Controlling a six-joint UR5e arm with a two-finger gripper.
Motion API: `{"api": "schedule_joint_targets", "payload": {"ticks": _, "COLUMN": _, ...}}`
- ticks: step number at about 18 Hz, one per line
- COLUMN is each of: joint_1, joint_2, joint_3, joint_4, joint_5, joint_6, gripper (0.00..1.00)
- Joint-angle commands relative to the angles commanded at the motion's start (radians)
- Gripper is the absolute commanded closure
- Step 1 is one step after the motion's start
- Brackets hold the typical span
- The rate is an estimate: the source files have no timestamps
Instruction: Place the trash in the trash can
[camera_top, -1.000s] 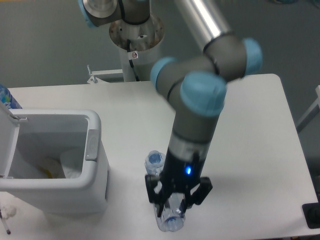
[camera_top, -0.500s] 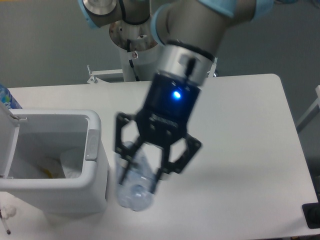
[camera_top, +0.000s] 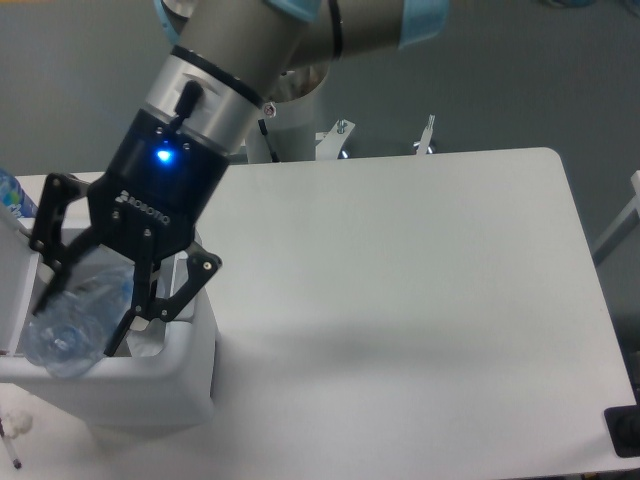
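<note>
My gripper (camera_top: 88, 315) hangs over the open white trash can (camera_top: 190, 370) at the left, shut on the clear crinkled plastic bottle (camera_top: 72, 325). The bottle is held lengthwise between the fingers, its wide end low over the bin's opening; its cap is hidden. A bit of white crumpled wrapper (camera_top: 143, 346) shows inside the bin beside the gripper. The black gripper body with a lit blue light covers most of the bin's inside.
The bin's hinged lid (camera_top: 14, 250) stands open at the far left. A small white scrap (camera_top: 17, 424) lies on the table by the bin's front left corner. The robot base (camera_top: 300, 90) stands behind the table. A black object (camera_top: 625, 430) sits at the lower right corner.
The gripper has carried the bottle up off the table and leftward, from the front middle of the table to above the bin's opening.
</note>
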Motion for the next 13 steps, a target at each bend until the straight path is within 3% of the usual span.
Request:
{"api": "schedule_joint_targets", "payload": {"ticks": 3, "joint_1": 0.014, "joint_2": 0.003, "joint_3": -0.02, "joint_4": -0.003, "joint_5": 0.005, "joint_6": 0.002, "gripper": 0.0}}
{"api": "schedule_joint_targets", "payload": {"ticks": 7, "joint_1": 0.158, "joint_2": -0.001, "joint_3": -0.048, "joint_4": -0.005, "joint_5": 0.075, "joint_6": 0.011, "gripper": 0.0}}
{"api": "schedule_joint_targets", "payload": {"ticks": 13, "joint_1": 0.363, "joint_2": 0.002, "joint_3": -0.23, "joint_4": -0.006, "joint_5": 0.193, "joint_6": 0.216, "gripper": 0.0}}
